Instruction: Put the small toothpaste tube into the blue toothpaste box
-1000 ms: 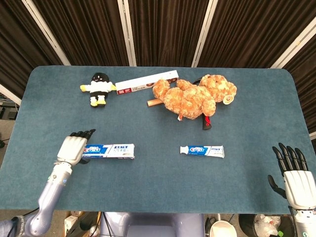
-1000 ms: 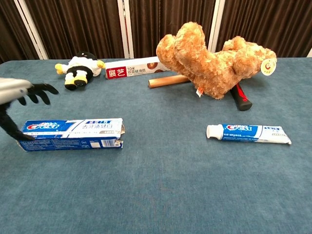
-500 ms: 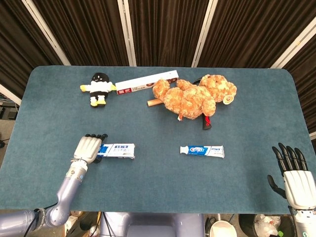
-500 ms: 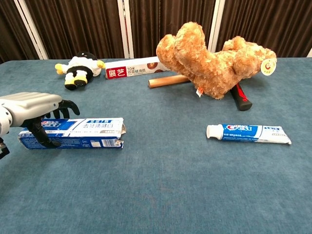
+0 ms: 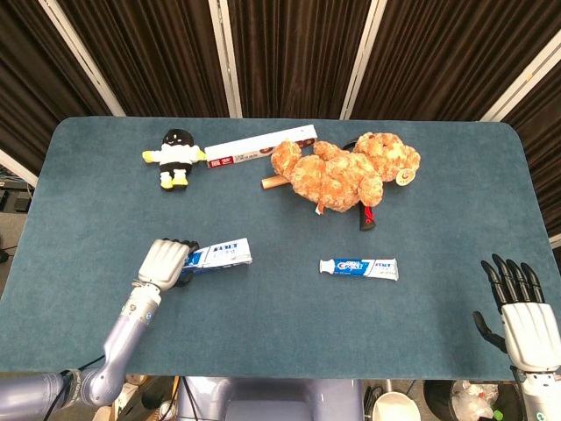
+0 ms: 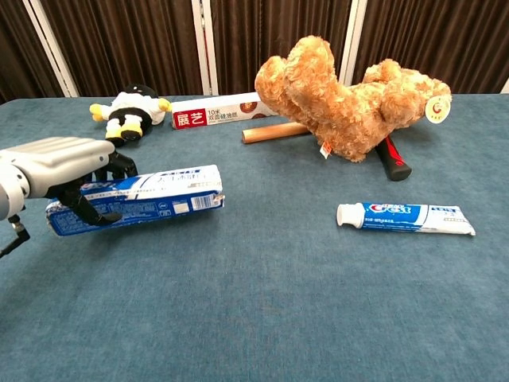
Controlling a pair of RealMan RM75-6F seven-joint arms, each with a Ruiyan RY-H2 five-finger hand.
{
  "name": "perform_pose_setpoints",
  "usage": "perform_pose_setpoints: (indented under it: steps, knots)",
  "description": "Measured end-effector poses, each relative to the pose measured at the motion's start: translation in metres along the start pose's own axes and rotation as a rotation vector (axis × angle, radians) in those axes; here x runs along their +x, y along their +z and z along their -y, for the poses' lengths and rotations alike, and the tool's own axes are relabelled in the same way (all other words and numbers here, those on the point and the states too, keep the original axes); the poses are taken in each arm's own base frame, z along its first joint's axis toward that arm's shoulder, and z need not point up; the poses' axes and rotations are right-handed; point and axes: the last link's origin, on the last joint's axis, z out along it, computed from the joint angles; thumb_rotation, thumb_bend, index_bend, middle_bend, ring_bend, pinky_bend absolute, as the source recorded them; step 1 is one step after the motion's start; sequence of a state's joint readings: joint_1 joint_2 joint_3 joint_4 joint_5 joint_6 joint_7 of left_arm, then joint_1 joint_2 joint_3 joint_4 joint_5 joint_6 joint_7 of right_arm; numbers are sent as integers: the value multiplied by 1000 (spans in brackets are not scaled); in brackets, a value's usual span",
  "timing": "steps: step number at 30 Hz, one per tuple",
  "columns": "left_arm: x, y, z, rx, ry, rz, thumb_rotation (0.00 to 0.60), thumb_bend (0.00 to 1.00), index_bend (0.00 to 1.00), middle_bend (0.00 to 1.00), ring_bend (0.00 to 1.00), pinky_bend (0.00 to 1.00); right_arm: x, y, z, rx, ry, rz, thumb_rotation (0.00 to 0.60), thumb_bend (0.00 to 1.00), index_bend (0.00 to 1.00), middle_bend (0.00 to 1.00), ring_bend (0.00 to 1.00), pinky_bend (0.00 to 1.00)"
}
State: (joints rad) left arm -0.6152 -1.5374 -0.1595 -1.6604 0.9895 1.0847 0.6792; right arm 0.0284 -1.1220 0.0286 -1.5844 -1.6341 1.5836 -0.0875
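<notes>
Blue cardboard has left the cloth — the left hand point(image 6: 67, 171), which half a second ago was only closing over the toothpaste box point(image 6: 143, 199) where it lay flat, now grips its near end and holds it tilted, open mouth raised toward 3 o'clock. That looks like the receiving half of the job made ready: the box is held up for loading.

The small toothpaste tube point(image 5: 359, 268) lies untouched on the desk point(image 5: 280, 342), well apart from the box at its 3 o'clock, cap end pointing toward the box. The right hand point(image 5: 524, 320) hangs open at the desk's 4 o'clock corner, fingers spread, holding nothing — fetching the tube seems to be its next step.

Nothing lies between box and tube. At 12 o'clock, well clear, sit a brown teddy bear point(image 6: 350, 99), a small doll point(image 6: 127, 111), a white-and-red carton point(image 6: 211, 115), a wooden stick point(image 6: 274, 132) and a red-and-black tool point(image 6: 395, 163).
</notes>
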Motion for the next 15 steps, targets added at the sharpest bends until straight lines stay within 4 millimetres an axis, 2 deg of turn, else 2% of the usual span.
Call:
perform_pose_setpoints:
  steps: [4, 7, 11, 15]
  knots:
    - [10, 0, -1, -39, 23, -45, 600, 444, 385, 518, 470, 443, 1, 6, 1, 2, 4, 3, 600, 360, 0, 2, 0, 51]
    - [22, 0, -2, -79, 44, -95, 600, 445, 385, 517, 470, 443, 3, 16, 4, 16, -1, 6, 600, 360, 0, 49, 36, 84]
    - [46, -1, 2, -122, 42, -169, 600, 444, 385, 517, 471, 444, 4, 36, 11, 36, -6, 27, 600, 360, 31, 137, 130, 132]
    - [68, -1, 4, -138, 8, -226, 600, 444, 385, 517, 470, 443, 1, 58, 21, 43, 8, 77, 600, 360, 71, 186, 174, 161]
